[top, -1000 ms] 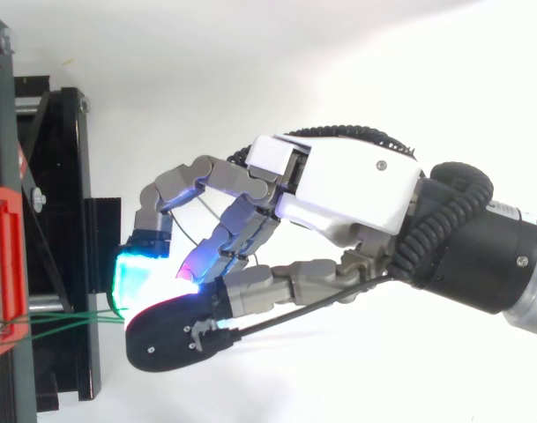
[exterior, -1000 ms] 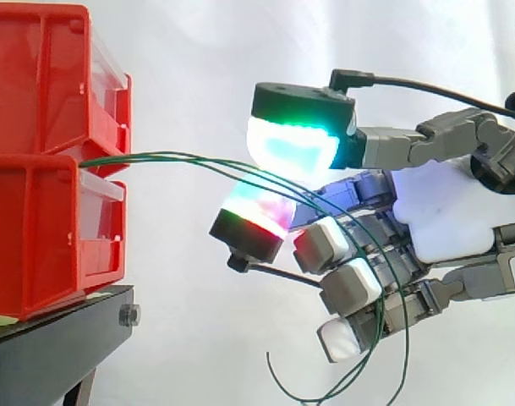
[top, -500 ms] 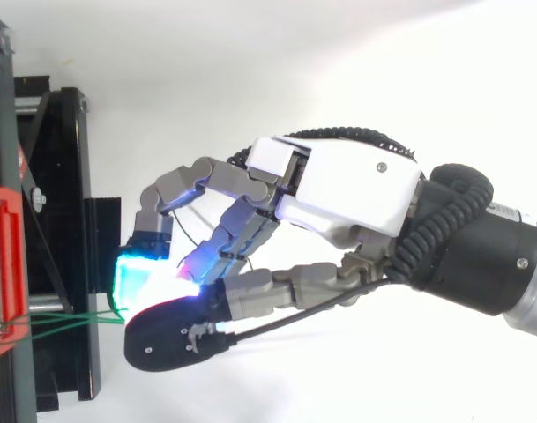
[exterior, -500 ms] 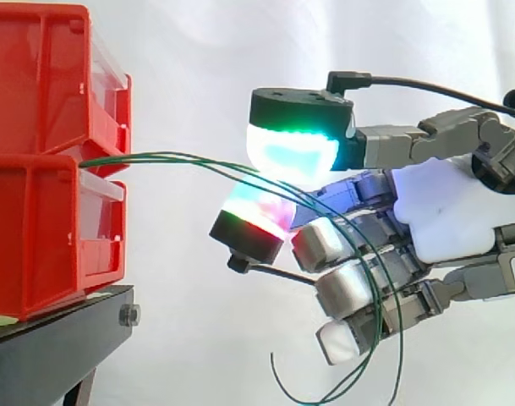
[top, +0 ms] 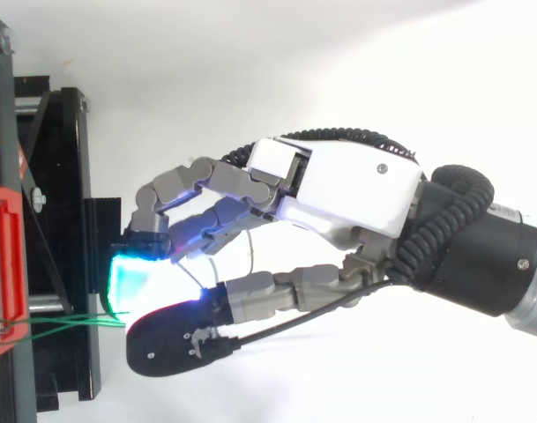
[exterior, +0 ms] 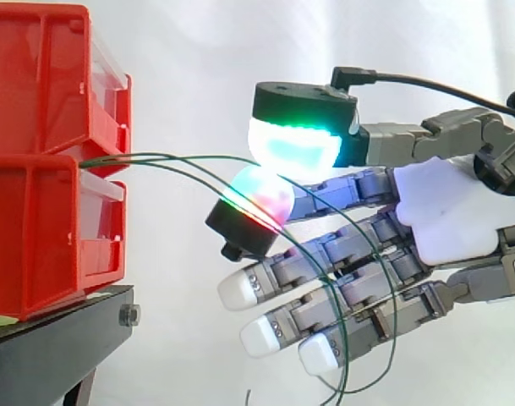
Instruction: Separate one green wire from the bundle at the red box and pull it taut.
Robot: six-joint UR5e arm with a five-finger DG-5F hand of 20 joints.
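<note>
- The robot hand's (exterior: 447,211) lower fingers, curled a second ago, are now stretching out straight, letting the slack loops hang towards six o'clock.
- Its two glowing fingertips (exterior: 291,144) are pressing together, apparently pinching one of the thin green wires (exterior: 172,158). Separation is probably unfinished.
- Only one wire is running from the stacked red plastic box (exterior: 37,228) at nine o'clock into that pinch.

The red bins (exterior: 37,85) are glossy plastic, the black stand (exterior: 46,355) matt metal, the white curtain (exterior: 189,51) cloth.
</note>
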